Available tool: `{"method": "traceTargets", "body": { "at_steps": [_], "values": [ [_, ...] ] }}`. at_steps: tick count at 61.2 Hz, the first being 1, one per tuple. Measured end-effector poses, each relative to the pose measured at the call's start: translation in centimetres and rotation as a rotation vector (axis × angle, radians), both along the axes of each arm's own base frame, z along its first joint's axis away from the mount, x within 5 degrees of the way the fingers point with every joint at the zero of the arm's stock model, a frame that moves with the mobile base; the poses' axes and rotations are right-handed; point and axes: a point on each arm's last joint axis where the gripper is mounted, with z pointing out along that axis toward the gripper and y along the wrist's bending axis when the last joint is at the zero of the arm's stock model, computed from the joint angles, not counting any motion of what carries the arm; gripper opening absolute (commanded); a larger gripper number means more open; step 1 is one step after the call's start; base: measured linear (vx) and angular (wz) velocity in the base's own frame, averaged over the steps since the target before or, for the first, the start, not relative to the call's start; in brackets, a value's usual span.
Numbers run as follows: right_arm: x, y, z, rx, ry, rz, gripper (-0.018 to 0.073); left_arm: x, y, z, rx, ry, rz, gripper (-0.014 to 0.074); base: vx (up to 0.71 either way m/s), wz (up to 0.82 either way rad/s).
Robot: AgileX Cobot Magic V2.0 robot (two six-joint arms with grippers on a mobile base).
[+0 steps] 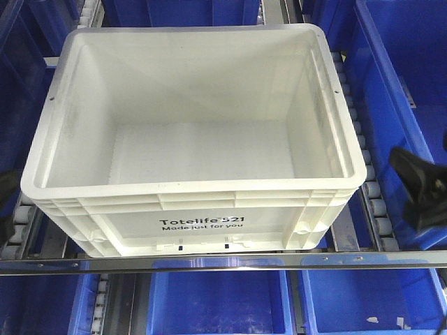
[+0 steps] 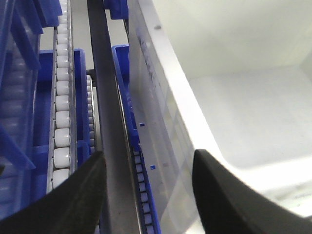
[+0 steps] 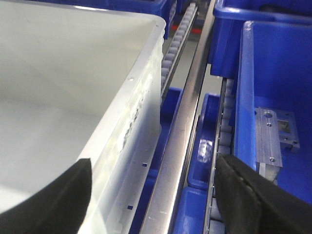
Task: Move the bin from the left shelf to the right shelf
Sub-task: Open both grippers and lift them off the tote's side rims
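- The white bin [image 1: 192, 132] sits empty on the roller lane [image 1: 363, 150], its printed side against the front steel rail [image 1: 209, 262], blue bins [image 1: 412, 84] flanking it and more below.
- Left gripper [image 2: 148, 195] is spread wide, both fingers outside the bin's left wall; it grips nothing.
- Right gripper [image 3: 156, 195] mirrors that, open beyond the bin's right wall, both fingers outside.
- Risk 1: a finger could snag the rollers or steel rail as it comes down, since each hangs right above them.
- Risk 2: 2 thin-wall pinches on a wide tote; uneven closing could tilt or twist it.
- Risk 3: if the lift is low, the bin's base may catch the front rail.
- Risk 4: moving right, it could clip the neighbouring blue bins.
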Motion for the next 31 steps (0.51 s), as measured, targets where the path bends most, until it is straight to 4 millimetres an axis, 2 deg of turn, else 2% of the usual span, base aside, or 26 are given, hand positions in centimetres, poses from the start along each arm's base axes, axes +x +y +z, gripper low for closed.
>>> {"method": "traceTargets", "body": {
  "at_steps": [6,13,21,31],
  "values": [
    [-2.3,-0.3,-1.1,-0.005,-0.062,0.002,0.052,-1.6,0.3,0.7,-0.017,-0.085,0.0,0.0389,0.0,0.0],
    [-3.6,-0.6,-2.3,-0.045,-0.134,-0.008,0.052,-2.6,0.6,0.9,-0.006,-0.122,0.0,0.0389,0.0,0.0],
    [-3.3,-1.3,-3.1,-0.085,-0.209,-0.08,0.052,-2.1,0.7,-0.6,0.066,-0.144,-0.001,0.0389,0.0,0.0],
    [-2.1,-1.9,-3.8,-0.14,-0.219,-0.151,0.052,-0.8,0.3,-2.1,0.095,-0.268,-0.026,0.0389,0.0,0.0]
  ]
}}
